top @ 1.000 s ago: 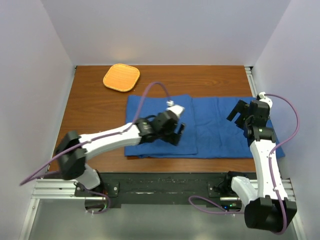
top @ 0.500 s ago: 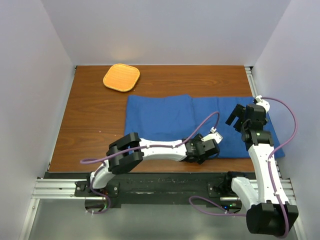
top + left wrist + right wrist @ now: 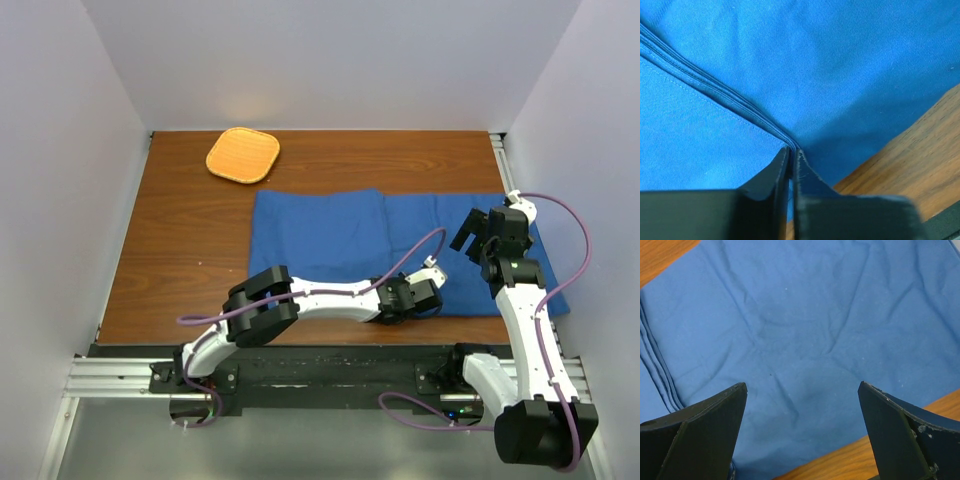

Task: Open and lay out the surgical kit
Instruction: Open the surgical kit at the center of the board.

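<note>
- Left gripper (image 3: 791,156) is pinched narrow on the blue cloth wrap (image 3: 850,75) at its folded near edge; best peel 1 layer, slowly
- Right gripper (image 3: 802,386) hangs wide open, holding nothing; it could pin the wrap

The left arm lies stretched across the lower centre of the frame. The left gripper (image 3: 418,300) has its jaws pinched on the large blue cloth wrap (image 3: 830,65). At the right, the right gripper (image 3: 472,232) has its jaws wide apart.

cloth wrap (image 3: 330,235): plain blue | mat (image 3: 243,154): orange | table (image 3: 180,240): brown wood grain | walls (image 3: 60,150): white
</note>
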{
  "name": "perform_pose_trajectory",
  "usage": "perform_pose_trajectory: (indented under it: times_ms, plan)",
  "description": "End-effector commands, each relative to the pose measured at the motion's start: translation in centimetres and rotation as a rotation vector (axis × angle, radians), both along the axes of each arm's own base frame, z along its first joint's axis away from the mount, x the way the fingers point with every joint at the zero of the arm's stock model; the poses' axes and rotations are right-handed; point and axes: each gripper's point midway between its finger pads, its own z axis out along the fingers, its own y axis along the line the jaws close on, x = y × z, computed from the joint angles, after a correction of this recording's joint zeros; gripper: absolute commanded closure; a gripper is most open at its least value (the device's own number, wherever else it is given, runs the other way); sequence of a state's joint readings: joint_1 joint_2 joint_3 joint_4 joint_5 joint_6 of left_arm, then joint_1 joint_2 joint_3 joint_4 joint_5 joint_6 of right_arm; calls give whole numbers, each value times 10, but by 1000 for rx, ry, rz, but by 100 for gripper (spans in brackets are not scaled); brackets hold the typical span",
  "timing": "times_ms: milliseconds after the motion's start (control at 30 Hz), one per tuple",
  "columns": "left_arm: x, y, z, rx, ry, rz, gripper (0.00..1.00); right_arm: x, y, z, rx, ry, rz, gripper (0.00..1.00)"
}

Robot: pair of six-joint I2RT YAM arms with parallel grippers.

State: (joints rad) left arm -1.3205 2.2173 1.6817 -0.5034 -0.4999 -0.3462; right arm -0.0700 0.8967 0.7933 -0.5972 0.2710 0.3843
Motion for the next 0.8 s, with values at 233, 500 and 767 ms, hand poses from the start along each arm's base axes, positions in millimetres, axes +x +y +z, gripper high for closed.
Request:
perform_pose_trajectory:
  times_ms: [233, 500, 767]
  plan:
    - [49, 42, 91, -71, -168, 133, 100, 7, 0, 20, -35, -56, 17, 1]
    - [154, 252, 113, 6, -246, 621, 100, 7, 9, 28, -57, -51, 61, 2]
    - [144, 513, 99, 146, -232, 1251, 100, 19, 47, 28, -65, -34, 207, 1]
